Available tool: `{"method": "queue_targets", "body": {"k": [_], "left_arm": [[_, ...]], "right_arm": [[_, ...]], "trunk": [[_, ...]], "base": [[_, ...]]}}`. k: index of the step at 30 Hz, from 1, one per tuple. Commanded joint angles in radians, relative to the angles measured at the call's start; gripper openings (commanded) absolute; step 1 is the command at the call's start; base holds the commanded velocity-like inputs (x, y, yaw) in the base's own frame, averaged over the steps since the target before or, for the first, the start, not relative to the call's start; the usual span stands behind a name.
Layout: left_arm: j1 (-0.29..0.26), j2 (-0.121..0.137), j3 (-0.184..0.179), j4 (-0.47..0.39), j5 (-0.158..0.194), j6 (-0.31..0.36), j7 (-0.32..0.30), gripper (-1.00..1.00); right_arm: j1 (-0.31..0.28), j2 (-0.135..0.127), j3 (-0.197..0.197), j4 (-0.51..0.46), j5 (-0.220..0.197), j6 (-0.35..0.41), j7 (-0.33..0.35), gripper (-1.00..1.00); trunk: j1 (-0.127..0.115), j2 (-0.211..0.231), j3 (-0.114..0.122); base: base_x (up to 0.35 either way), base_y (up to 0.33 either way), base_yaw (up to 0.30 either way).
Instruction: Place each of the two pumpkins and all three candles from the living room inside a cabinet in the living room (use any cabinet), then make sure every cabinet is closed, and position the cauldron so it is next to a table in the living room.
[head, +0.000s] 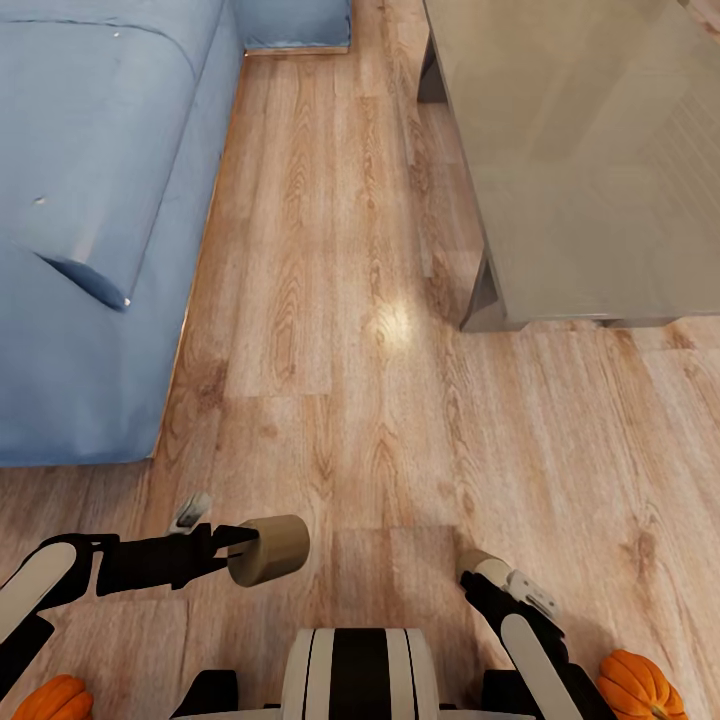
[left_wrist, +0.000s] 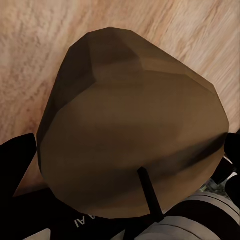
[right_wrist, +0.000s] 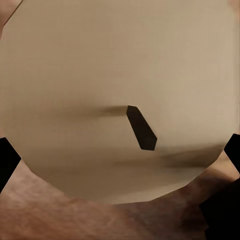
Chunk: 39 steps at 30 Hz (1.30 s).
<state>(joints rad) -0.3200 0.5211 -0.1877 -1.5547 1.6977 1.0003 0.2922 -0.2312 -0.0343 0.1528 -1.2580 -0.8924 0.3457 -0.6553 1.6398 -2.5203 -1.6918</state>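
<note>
Left gripper (head: 232, 553): closed on a candle, black fingers clamped on its sides; the arm reaches in from the left edge of the head view, low over the floor.
Left candle (head: 268, 549): a short beige cylinder lying on its side in the grip, flat end turned leftward; in the left wrist view (left_wrist: 132, 125) it sits right against the camera, dark wick (left_wrist: 150, 194) pointing out of its face, with black finger parts at either side.
Right gripper (head: 470, 575): mostly hidden behind what it carries; finger spread cannot be read in the head view, but the right wrist view shows black fingers (right_wrist: 7, 161) at both sides of a candle, gripping it.
Right candle (head: 478, 565): pale stub at the tip of the right arm, seen end-on in the right wrist view (right_wrist: 117, 95) with its wick (right_wrist: 141, 128) near the middle.
Left pumpkin (head: 52, 698): orange, at the bottom left corner, below the left arm, well apart from the gripper.
Right pumpkin (head: 640, 686): orange, at the bottom right, just beside the right forearm.
Sofa (head: 95, 220): blue, on the left.
Table (head: 580, 160): pale glassy top, upper right.
Floor (head: 340, 400): wood planks between sofa and table.
</note>
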Motion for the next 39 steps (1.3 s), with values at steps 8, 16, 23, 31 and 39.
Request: {"method": "queue_targets", "body": {"k": [8,16,23,31,39], "left_arm": [[-0.001,0.001,-0.001,-0.001,0.011,0.0,0.01,-1.0],[-0.001,0.001,-0.001,-0.001,0.011,0.0,0.01,-1.0],[-0.001,0.0,-0.009,-0.001,0.011,0.0,0.01,-1.0],[-0.001,0.0,-0.012,0.001,0.011,0.0,0.01,-1.0],[-0.001,0.0,-0.012,0.001,0.011,0.0,0.009,-1.0]], "right_arm": [[0.0,-0.001,0.002,-0.001,-0.005,0.002,-0.007,1.0],[0.0,-0.001,0.002,-0.001,-0.007,0.002,-0.007,-1.0],[0.0,-0.001,0.002,0.0,-0.007,0.002,-0.006,-1.0],[0.0,-0.001,0.002,-0.001,-0.007,0.002,-0.006,-1.0],[0.0,-0.001,0.002,-0.001,-0.007,0.002,-0.006,-1.0]], "trunk": [[0.0,0.0,-0.001],[0.0,0.0,-0.001],[0.0,0.0,-0.001],[0.0,0.0,-0.001],[0.0,0.0,-0.001]], "base": [[0.0,0.0,0.0],[0.0,0.0,0.0],[0.0,0.0,0.0],[0.0,0.0,0.0],[0.0,0.0,0.0]]}}
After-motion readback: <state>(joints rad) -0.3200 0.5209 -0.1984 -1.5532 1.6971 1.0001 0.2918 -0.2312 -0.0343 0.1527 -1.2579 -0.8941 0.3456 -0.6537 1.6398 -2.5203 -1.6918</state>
